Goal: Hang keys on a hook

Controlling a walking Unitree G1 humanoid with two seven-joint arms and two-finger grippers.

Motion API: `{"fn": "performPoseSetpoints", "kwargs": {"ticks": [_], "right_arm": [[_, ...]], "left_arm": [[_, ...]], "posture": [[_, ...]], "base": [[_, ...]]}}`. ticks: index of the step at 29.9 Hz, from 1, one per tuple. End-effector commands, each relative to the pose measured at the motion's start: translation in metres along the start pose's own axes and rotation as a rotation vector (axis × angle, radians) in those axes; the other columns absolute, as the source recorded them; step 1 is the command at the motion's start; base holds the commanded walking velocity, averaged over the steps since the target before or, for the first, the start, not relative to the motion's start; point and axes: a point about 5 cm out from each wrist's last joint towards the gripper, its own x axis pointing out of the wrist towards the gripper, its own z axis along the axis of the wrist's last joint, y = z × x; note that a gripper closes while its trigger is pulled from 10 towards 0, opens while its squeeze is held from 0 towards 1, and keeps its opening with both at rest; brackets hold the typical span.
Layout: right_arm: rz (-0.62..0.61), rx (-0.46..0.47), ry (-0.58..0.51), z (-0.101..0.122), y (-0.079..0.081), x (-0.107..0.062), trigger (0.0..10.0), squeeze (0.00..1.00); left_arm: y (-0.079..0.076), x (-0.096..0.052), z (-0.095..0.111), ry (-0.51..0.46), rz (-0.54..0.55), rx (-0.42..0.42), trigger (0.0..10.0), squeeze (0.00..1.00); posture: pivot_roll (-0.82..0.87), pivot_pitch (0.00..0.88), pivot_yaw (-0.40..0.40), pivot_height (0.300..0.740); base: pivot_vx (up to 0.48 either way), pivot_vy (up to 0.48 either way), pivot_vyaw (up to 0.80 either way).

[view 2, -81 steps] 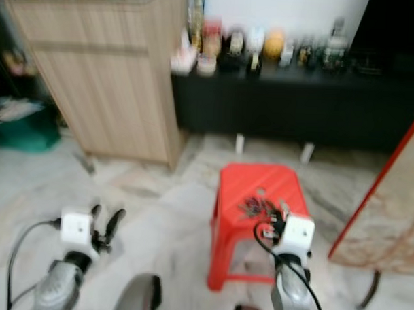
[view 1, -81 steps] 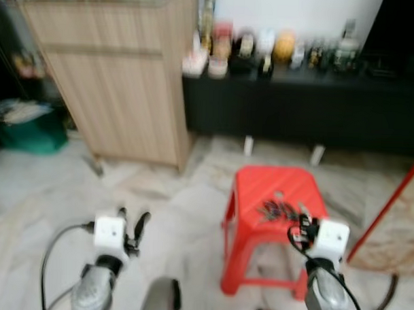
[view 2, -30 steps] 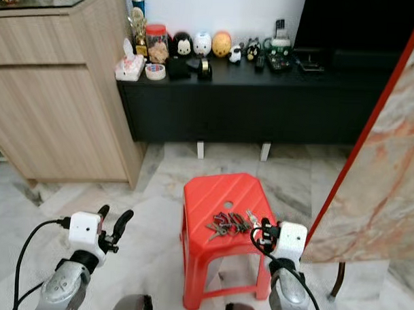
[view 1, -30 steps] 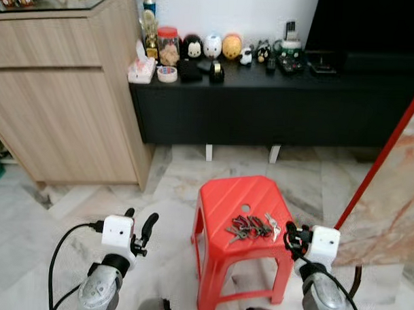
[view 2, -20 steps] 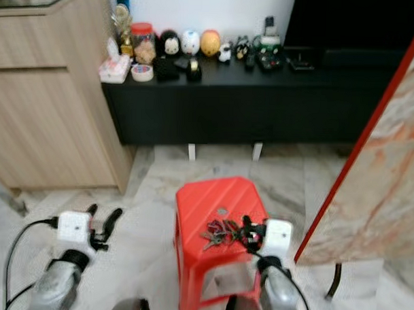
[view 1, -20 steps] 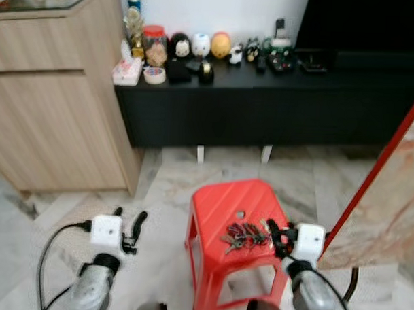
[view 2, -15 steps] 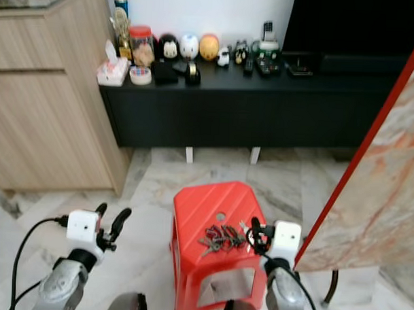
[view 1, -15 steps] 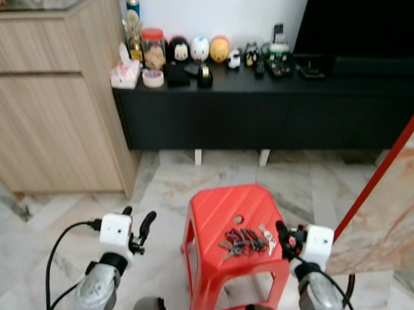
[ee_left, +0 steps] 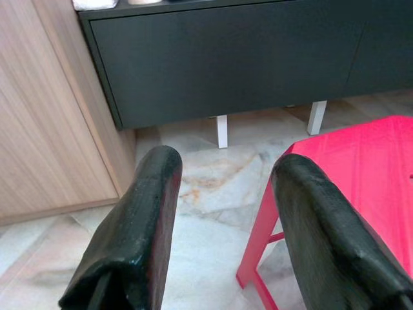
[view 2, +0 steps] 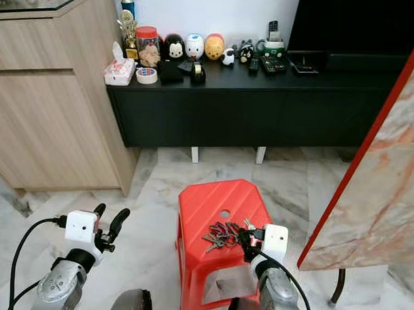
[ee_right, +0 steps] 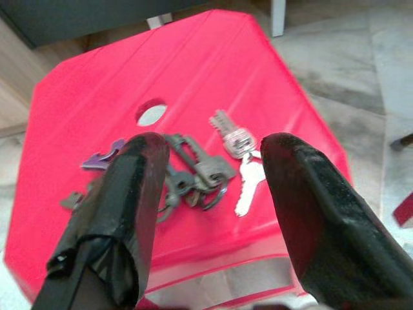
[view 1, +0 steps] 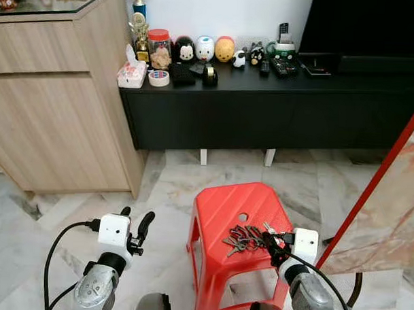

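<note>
A bunch of keys (ee_right: 193, 171) lies loose on the top of a red plastic stool (view 1: 225, 210), spread across the half of the seat nearest the robot, just robot-side of the small round hole (ee_right: 152, 113) in the middle of the seat. The right gripper (ee_right: 210, 194) hangs low over that near edge of the stool with its two black fingers (ee_right: 126, 213) spread wide, and in the right wrist view the keys sit in the gap between the fingers, a little beyond the tips (whether either tip touches the seat or the keys cannot be told). One silver key (ee_right: 247, 183) lies at the side of the bunch toward the right-hand finger, and a purple-tagged key (ee_right: 106, 157) lies beside the other finger. Nothing is pinched. The left gripper (view 1: 134, 227) is held up to the left of the stool, well apart from it, over the marble floor (view 1: 172, 188), its fingers (ee_left: 139, 219) also spread and holding nothing. Beyond the stool stands a long black cabinet (view 1: 263, 106) carrying a row of small figurines (view 1: 205, 49), a roll of tape (view 1: 158, 78) and a tissue pack (view 1: 131, 75); a light wooden cabinet (view 1: 52, 102) stands left of the stool and farther back. To the right of the stool a marble-patterned panel with a red edge (view 1: 379, 185) leans across the view.
</note>
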Motion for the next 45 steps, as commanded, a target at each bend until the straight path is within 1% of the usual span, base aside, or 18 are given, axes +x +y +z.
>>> {"fn": "performPoseSetpoints", "kwargs": {"ticks": [1, 5, 8, 26, 31, 35, 37, 39, 41, 42, 43, 44, 45], "right_arm": [[-0.001, -0.012, -0.035, 0.007, 0.001, 0.002, 10.0, 0.0], [-0.003, -0.004, -0.034, 0.006, 0.0, 0.002, 10.0, 0.0], [-0.028, 0.027, -0.032, 0.005, -0.002, 0.001, 10.0, 0.0], [-0.025, 0.014, -0.047, 0.006, -0.002, 0.001, 10.0, 0.0], [-0.017, 0.007, -0.043, 0.005, -0.002, -0.001, 10.0, 0.0], [-0.013, 0.027, -0.026, -0.004, -0.004, -0.007, 10.0, 0.0], [0.043, 0.027, 0.0, -0.012, -0.001, -0.012, 10.0, 0.0], [0.05, 0.024, 0.014, -0.016, 0.0, -0.014, 10.0, 0.0], [0.027, 0.04, 0.021, -0.018, -0.001, -0.016, 10.0, 0.0], [-0.046, 0.078, 0.06, -0.023, -0.005, -0.018, 10.0, 0.0], [-0.068, 0.09, 0.07, -0.025, -0.006, -0.018, 10.0, 0.0], [-0.081, 0.096, 0.075, -0.025, -0.007, -0.019, 10.0, 0.0], [-0.081, 0.13, 0.064, -0.025, -0.006, -0.019, 10.0, 0.0]], "left_arm": [[0.001, -0.001, -0.002, 0.011, 0.003, 0.002, 10.0, 0.0], [0.0, -0.001, -0.002, 0.009, 0.002, 0.002, 10.0, 0.0], [0.0, -0.001, -0.001, 0.007, 0.0, 0.003, 10.0, 0.0], [0.0, -0.001, -0.002, 0.006, -0.001, 0.006, 10.0, 0.0], [0.0, 0.0, -0.003, 0.006, 0.001, 0.008, 10.0, 0.0], [0.001, -0.002, -0.005, 0.012, 0.005, 0.01, 10.0, 0.0], [0.002, -0.004, -0.006, 0.02, 0.008, 0.013, 10.0, 0.0], [0.003, -0.004, -0.007, 0.022, 0.009, 0.014, 10.0, 0.0], [0.003, -0.004, -0.007, 0.023, 0.01, 0.016, 10.0, 0.0], [0.004, -0.004, -0.008, 0.025, 0.012, 0.019, 10.0, 0.0], [0.005, -0.004, -0.008, 0.026, 0.013, 0.02, 10.0, 0.0], [0.005, -0.004, -0.008, 0.026, 0.014, 0.02, 10.0, 0.0], [0.005, -0.004, -0.008, 0.027, 0.014, 0.02, 10.0, 0.0]], "posture": [[0.04, 0.0, -0.011, 0.612], [0.04, 0.0, -0.011, 0.612], [0.04, 0.0, -0.01, 0.612], [0.04, 0.0, -0.011, 0.612], [0.04, 0.0, -0.012, 0.612], [0.04, 0.0, -0.014, 0.612], [0.03, 0.0, -0.013, 0.612], [0.03, 0.0, -0.014, 0.612], [0.03, 0.0, -0.014, 0.612], [0.03, 0.0, -0.014, 0.612], [0.03, 0.0, -0.014, 0.612], [0.03, 0.0, -0.014, 0.612], [0.03, 0.0, -0.015, 0.612]], "base": [[0.0, 0.0, 0.8], [0.216, 0.0, 0.8], [0.29, 0.0, 0.0], [0.293, 0.0, 0.0], [0.0, 0.0, 0.0], [0.0, 0.0, 0.0], [0.0, 0.0, 0.0], [0.0, 0.0, 0.0], [0.0, 0.0, 0.0], [0.0, 0.0, 0.0], [0.0, 0.0, 0.0], [0.0, 0.0, 0.0], [0.0, 0.0, 0.0]]}}
